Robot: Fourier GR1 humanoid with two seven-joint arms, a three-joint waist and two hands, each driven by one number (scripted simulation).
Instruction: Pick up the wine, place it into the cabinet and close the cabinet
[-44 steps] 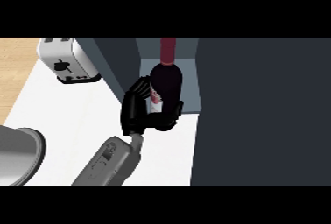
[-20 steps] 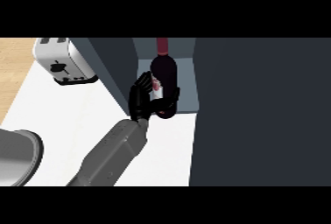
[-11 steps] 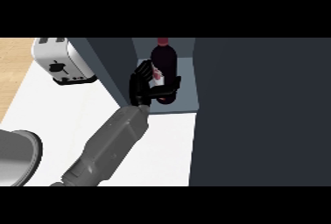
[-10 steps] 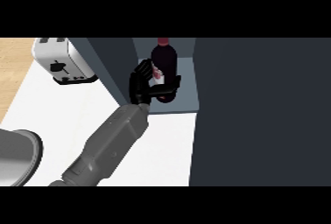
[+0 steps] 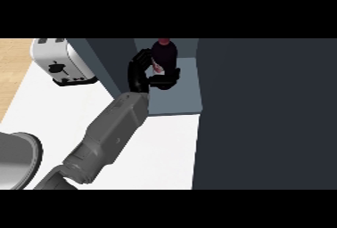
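White toaster [image 5: 63, 62] at the counter's [image 5: 164, 147] far left edge; grey round vessel [image 5: 16, 160] at its near left corner; wooden floor [image 5: 13, 67] beyond the left edge.

One grey forearm [image 5: 113, 131] comes in from the near left edge and stretches diagonally toward the far centre, almost straight. At its far end is the black left hand [image 5: 141, 75], palm turned to the right, with fingers [image 5: 136, 67] and thumb curled round a dark wine bottle with a red cap [image 5: 164, 52].
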